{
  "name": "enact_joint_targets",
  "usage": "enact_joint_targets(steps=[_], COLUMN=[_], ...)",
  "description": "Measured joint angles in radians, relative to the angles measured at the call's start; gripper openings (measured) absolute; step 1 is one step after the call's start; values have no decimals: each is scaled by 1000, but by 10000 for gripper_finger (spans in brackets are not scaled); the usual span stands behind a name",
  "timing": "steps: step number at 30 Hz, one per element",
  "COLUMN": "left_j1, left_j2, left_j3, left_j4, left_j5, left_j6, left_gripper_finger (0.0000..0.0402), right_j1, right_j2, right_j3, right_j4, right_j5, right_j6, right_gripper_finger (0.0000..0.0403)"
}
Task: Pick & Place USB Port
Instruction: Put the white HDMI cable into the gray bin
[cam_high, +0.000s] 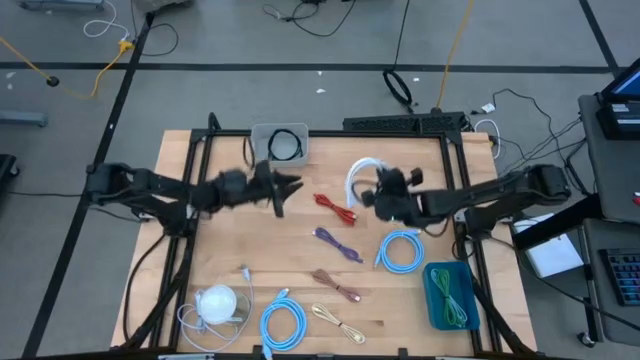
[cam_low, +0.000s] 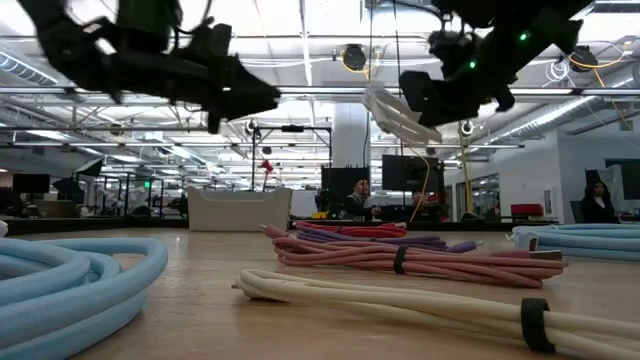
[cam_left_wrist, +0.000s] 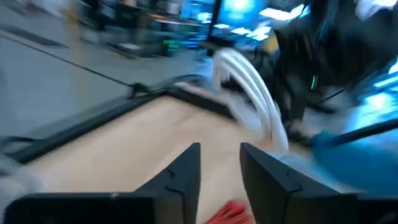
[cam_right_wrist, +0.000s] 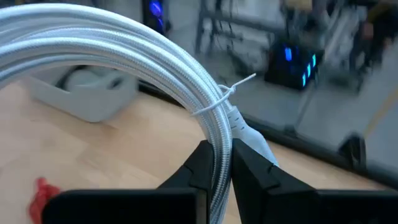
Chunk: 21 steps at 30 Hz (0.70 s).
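A white coiled USB cable (cam_high: 358, 176) hangs in the air over the table's far middle, and my right gripper (cam_high: 370, 193) is shut on it. The low view shows the coil (cam_low: 398, 113) well above the tabletop. My left gripper (cam_high: 290, 188) hovers to the coil's left, near the white bin (cam_high: 262, 133), which holds a black cable (cam_high: 287, 147). Its fingers (cam_left_wrist: 186, 168) stand open with nothing between them. From the left wrist view the white coil (cam_left_wrist: 249, 93) shows ahead of that gripper. My right gripper pinches the coil's bundled strands (cam_right_wrist: 217, 127) between its two fingers, just beside the white tie that binds them. The fingers come from the table's right, nearly level, and lie across the strands. The coil is lifted clear of the table and arcs away beyond the fingertips.
Loose cable bundles lie on the wood: red (cam_high: 335, 208), purple (cam_high: 338, 245), light blue (cam_high: 402, 250), brown (cam_high: 335, 285), cream (cam_high: 338, 322), and a blue coil (cam_high: 283, 325). A blue tray (cam_high: 432, 300) with green cables sits near right. A white round object (cam_high: 215, 303) is near left.
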<state>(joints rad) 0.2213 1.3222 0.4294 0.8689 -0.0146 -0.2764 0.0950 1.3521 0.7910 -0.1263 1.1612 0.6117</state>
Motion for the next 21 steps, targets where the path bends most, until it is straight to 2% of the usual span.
enact_joint_targets(steps=[4,6,8,12,14,18,21], left_j1=[154,188,185,115,84,51,67], left_j2=[0,0,0,38,61,96,102], left_j3=[116,206,308,498,562,647,655], left_j4=[-46,-161,-331,-697,-830,-949,-966], left_j5=[329,449,517,474,442,368,327], left_j6=[-146,-185,-176,-73,-52,-30,-29], left_gripper_finger=[172,196,215,240,244,246,246], right_j1=[82,93,90,69,68,65,70], right_j2=[59,94,123,203,244,314,344], right_j3=[1,1,1,3,0,1,2], right_j4=[156,254,329,517,610,847,980], right_j5=[90,103,98,120,166,235,227], right_j6=[-128,-212,-290,-438,-526,-764,-876], right_gripper_finger=[28,28,28,28,28,28,28])
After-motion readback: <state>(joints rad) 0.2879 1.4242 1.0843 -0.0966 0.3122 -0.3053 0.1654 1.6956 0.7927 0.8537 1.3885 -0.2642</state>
